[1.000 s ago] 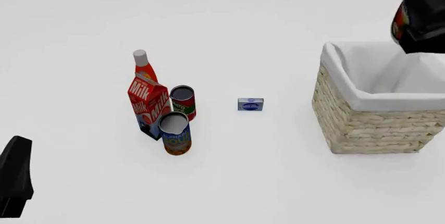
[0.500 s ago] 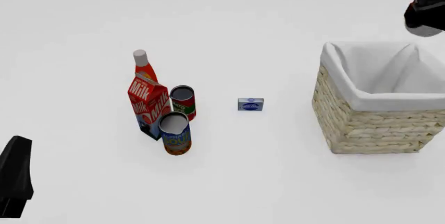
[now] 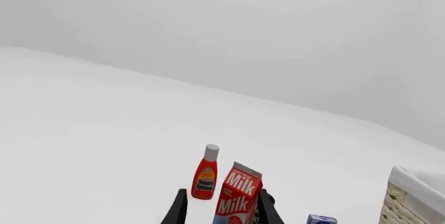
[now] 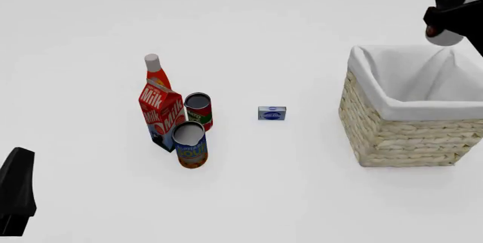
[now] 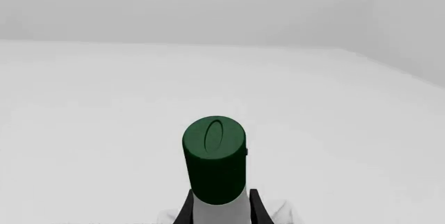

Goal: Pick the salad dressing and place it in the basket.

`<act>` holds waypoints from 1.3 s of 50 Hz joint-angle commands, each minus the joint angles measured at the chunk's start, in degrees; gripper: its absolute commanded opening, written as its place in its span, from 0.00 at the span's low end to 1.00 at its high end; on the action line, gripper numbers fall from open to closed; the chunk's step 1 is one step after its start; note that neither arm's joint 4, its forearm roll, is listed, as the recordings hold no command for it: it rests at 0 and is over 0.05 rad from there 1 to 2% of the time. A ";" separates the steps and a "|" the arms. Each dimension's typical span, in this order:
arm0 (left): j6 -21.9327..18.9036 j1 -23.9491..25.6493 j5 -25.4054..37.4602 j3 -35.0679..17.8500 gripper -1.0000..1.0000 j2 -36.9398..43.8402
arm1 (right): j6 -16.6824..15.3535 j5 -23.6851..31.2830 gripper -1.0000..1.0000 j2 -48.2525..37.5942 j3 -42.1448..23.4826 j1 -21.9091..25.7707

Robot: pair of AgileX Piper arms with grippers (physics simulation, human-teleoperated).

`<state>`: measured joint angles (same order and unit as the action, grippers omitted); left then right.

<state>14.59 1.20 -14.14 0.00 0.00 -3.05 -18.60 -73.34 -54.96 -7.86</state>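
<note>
Right wrist view shows the right claw (image 5: 218,208) clamped on the salad dressing (image 5: 214,159), its fingers either side of the white neck just below the dark green cap; from the front, bottle and claw hang high above the far edge of the basket (image 4: 362,99), seemingly not yet over its middle, though the frame cuts most of the arm off; best to bring the bottle inward over the white lining and lower it before letting go; the left claw (image 3: 221,209) idles with fingers parted, the milk carton (image 3: 237,195) ahead of it.
</note>
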 commanded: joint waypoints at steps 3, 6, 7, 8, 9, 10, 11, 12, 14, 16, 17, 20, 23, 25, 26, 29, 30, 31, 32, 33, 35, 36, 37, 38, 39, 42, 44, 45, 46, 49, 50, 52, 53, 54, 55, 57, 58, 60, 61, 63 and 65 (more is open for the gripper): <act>-9.45 -0.79 0.31 0.00 1.00 0.00 | 1.47 -0.89 0.00 -5.85 -3.14 -0.64; -9.29 -0.85 0.36 0.00 1.00 0.00 | 1.02 -1.38 0.00 -7.02 -3.25 -1.02; -9.38 -0.86 0.36 0.00 1.00 0.00 | 1.02 -1.38 0.00 -7.02 -3.25 -1.02; -9.48 -0.85 0.36 0.00 1.00 0.00 | 0.57 -1.61 0.00 -7.43 -3.20 -1.10; -9.50 -0.91 0.37 0.00 1.00 0.00 | 0.46 -1.76 0.00 -7.79 -3.18 -1.19; -9.54 -0.99 0.40 0.00 1.00 0.00 | 0.47 -1.86 0.00 -8.07 -3.14 -1.18; -9.56 -1.15 0.40 0.00 1.00 0.00 | 0.09 -1.91 0.00 -8.37 -3.04 -1.17; -9.53 -1.23 0.41 0.00 1.00 0.00 | -0.06 -2.06 0.00 -8.54 -2.91 -1.10; -9.51 -1.39 0.52 0.00 1.00 0.00 | -0.35 -2.11 0.00 -8.58 -2.73 -1.08; -9.56 -1.36 0.63 0.00 1.00 0.00 | -0.84 -2.02 0.00 -8.48 -2.64 -1.01; -9.59 -1.36 0.67 0.00 1.00 0.00 | -0.90 -1.91 0.00 -8.50 -2.67 -0.98; -9.58 -1.27 0.66 0.00 1.00 0.00 | -1.20 -1.88 0.00 -8.53 -2.52 -0.90; -9.65 -1.18 0.59 0.00 1.00 0.00 | -1.79 -1.63 0.00 -8.89 -2.44 -0.91; -9.54 -1.18 0.60 0.00 1.00 0.00 | -2.25 -1.83 0.00 -9.03 -2.03 -0.85; -9.64 -1.16 0.55 0.00 1.00 0.00 | -2.29 -1.80 0.00 -8.83 -1.79 -0.79; -9.56 -1.18 0.61 0.00 1.00 0.00 | -3.03 -1.80 0.00 -8.33 -1.06 -0.39; -9.61 -1.16 0.65 0.00 1.00 0.00 | -3.03 -1.75 0.00 -8.15 -0.80 -0.42; -9.71 -1.09 0.68 0.00 1.00 0.00 | -3.32 -1.60 0.00 -7.93 -0.51 -0.39; -9.67 -1.07 0.67 0.00 1.00 0.00 | -3.70 -1.70 0.00 -7.60 0.03 -0.28; -9.64 -1.08 0.70 0.00 1.00 0.00 | -3.62 -1.46 0.00 -7.46 0.20 -0.16; -9.79 -0.98 0.67 0.00 1.00 0.00 | -4.11 -1.28 0.00 -7.04 0.73 0.15; -9.82 -0.89 0.67 0.00 1.00 0.00 | -4.10 -1.18 0.00 -6.92 0.86 0.21; -9.90 -0.80 0.63 0.00 1.00 0.00 | -4.28 -0.95 0.00 -6.76 1.01 0.25; -9.91 -0.78 0.61 0.00 1.00 0.00 | -4.33 -0.80 0.00 -6.67 1.08 0.25; -9.92 -0.73 0.59 0.00 1.00 0.00 | -4.31 -0.58 0.00 -6.53 1.12 0.28; -10.03 -0.55 0.59 0.00 1.00 0.00 | -4.63 0.24 0.00 -5.96 1.27 0.31; -10.06 -0.52 0.61 0.00 1.00 0.00 | -4.74 0.72 0.00 -5.60 1.30 0.26; -10.08 -0.52 0.63 0.00 1.00 0.00 | -4.76 1.15 0.00 -5.25 1.33 0.36; -10.08 -0.52 0.63 0.00 1.00 0.00 | -4.76 1.16 0.00 -5.24 1.33 0.36; -10.02 -0.51 0.69 0.00 1.00 0.00 | -5.06 1.92 0.00 -4.47 1.38 0.31; -10.11 -0.44 0.69 0.00 1.00 0.00 | -5.28 2.10 0.00 -4.26 1.44 0.35; -10.06 -0.37 0.72 0.00 1.00 0.00 | -5.33 2.58 0.00 -3.70 1.54 0.16; -10.08 -0.27 0.69 0.00 1.00 0.00 | -5.44 2.70 0.00 -3.48 1.69 0.10; -10.03 -0.23 0.69 0.00 1.00 0.00 | -5.54 2.71 0.00 -3.39 1.82 -0.01; -10.01 -0.21 0.69 0.00 1.00 0.00 | -5.90 2.70 0.00 -3.24 2.04 -0.03; -10.09 -0.10 0.67 0.00 1.00 0.00 | -6.02 2.74 0.00 -3.17 2.21 -0.34; -10.01 -0.06 0.67 0.00 1.00 0.00 | -5.96 2.83 0.00 -3.13 2.19 -0.54; -10.11 -0.01 0.67 0.00 1.00 0.00 | -6.05 2.94 0.00 -3.16 2.20 -0.94; -10.11 -0.01 0.67 0.00 1.00 0.00 | -6.05 2.94 0.00 -3.16 2.20 -0.94; -10.04 0.05 0.74 0.00 1.00 0.00 | -5.97 2.98 0.00 -3.34 2.30 -1.09; -10.09 0.01 0.75 0.00 1.00 0.00 | -5.69 3.20 0.00 -3.50 2.27 -1.34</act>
<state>14.05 1.96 -13.49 0.00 0.00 -9.36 -16.12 -77.49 -52.76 -8.45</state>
